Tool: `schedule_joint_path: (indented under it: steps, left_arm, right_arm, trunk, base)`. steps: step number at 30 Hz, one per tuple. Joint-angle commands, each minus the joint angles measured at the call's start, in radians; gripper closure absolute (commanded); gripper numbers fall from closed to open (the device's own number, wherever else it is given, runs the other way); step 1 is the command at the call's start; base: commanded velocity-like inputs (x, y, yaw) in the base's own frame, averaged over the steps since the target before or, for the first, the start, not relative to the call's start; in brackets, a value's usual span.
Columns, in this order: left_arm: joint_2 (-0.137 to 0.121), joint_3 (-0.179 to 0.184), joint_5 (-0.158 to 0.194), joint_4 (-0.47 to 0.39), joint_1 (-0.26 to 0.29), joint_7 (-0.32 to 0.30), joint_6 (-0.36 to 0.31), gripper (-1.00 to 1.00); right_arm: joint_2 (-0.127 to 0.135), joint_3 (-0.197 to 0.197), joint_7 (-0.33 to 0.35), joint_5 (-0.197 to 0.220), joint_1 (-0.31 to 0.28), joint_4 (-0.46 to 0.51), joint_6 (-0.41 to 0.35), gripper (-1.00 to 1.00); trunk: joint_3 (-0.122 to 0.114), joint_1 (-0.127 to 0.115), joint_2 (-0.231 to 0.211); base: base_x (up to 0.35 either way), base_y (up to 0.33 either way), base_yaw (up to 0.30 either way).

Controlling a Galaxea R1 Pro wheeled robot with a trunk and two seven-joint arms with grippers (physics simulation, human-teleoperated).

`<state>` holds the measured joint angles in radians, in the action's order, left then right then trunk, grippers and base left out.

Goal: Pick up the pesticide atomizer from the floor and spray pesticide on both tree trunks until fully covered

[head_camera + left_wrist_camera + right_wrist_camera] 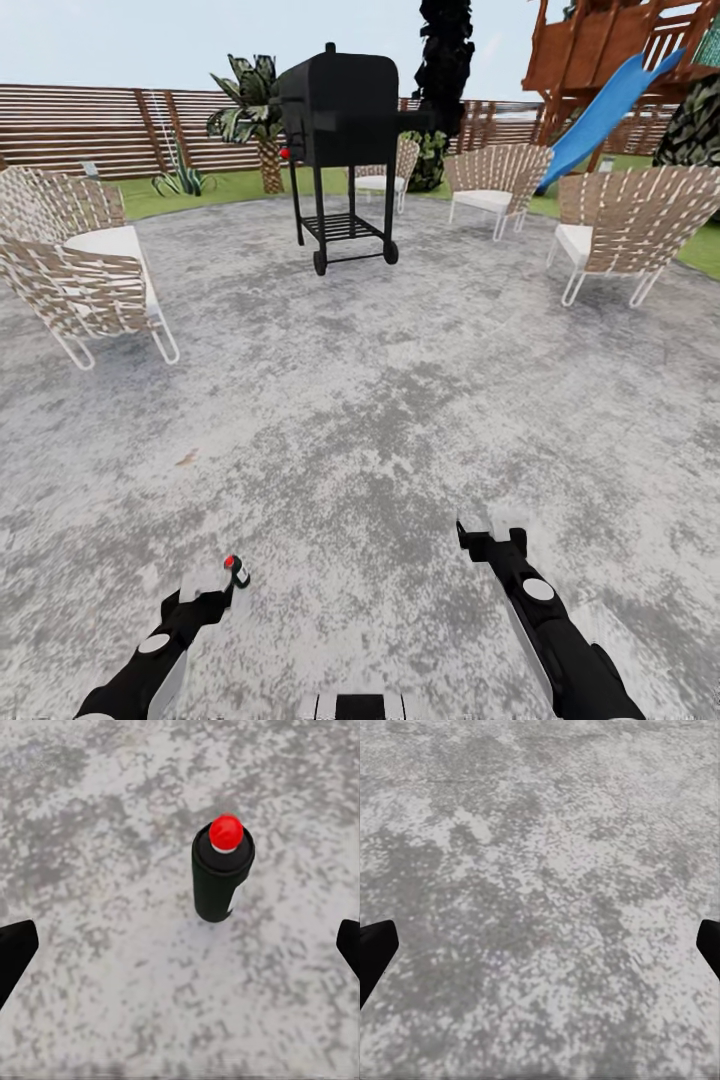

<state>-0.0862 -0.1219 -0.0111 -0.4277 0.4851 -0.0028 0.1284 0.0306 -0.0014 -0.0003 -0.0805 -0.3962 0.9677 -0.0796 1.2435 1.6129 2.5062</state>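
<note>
Head view. Grey mottled stone paving [360, 400] covers most of the ground, with a strip of green grass [200, 190] beyond its far edge and a brown slatted fence [90, 125] behind that. A black wheeled grill [340, 150] stands near the far edge of the paving. Woven chairs with white cushions sit around the rim: one at the left edge [80, 260], one behind the grill [385, 170], two toward the right [495, 185] [625, 230]. A short palm [255, 115], a dark conifer [445, 60] and a wooden play frame with a blue slide [600, 110] stand by the fence. The left end effector [215, 590] is low at the near edge, with the pesticide atomizer [236, 570] at its tip: a small black body with a red top. Whether the fingers hold it cannot be told here. The right end effector [490, 540] is low at the near right, its fingers apart and holding nothing.

Left wrist view. The pesticide atomizer [221, 874] is a black cylindrical bottle with a rounded red cap on a thin white collar and a white label down one side. It is seen over the paving, between and beyond the two black fingertips [15, 952], which are spread wide and well apart from it.

Right wrist view. Two black fingertips [375, 949] are spread wide over bare grey paving [540, 892], gripping nothing.
</note>
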Motion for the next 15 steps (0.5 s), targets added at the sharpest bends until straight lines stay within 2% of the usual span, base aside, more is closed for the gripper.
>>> schedule_joint_path:
  steps: [1,9,15]
  left_arm:
    - [0.001,-0.002,-0.001,0.001,0.000,0.000,0.003,-1.00]
    - [0.000,-0.002,-0.001,0.002,0.000,0.000,0.004,-1.00]
    - [0.002,-0.001,-0.002,0.000,0.001,0.000,0.004,-1.00]
  right_arm:
    - [0.000,0.000,0.000,-0.009,0.000,0.002,-0.006,-1.00]
    - [0.000,0.000,0.000,-0.009,0.000,0.002,-0.006,-1.00]
    - [0.000,0.000,0.000,-0.009,0.000,0.002,-0.006,-1.00]
  trunk:
    - [0.006,0.000,0.001]
    - [0.050,0.004,0.002]
    - [0.060,0.004,0.002]
  base:
    - [0.000,0.000,0.000]
    - [0.000,0.000,0.000]
    - [0.000,0.000,0.000]
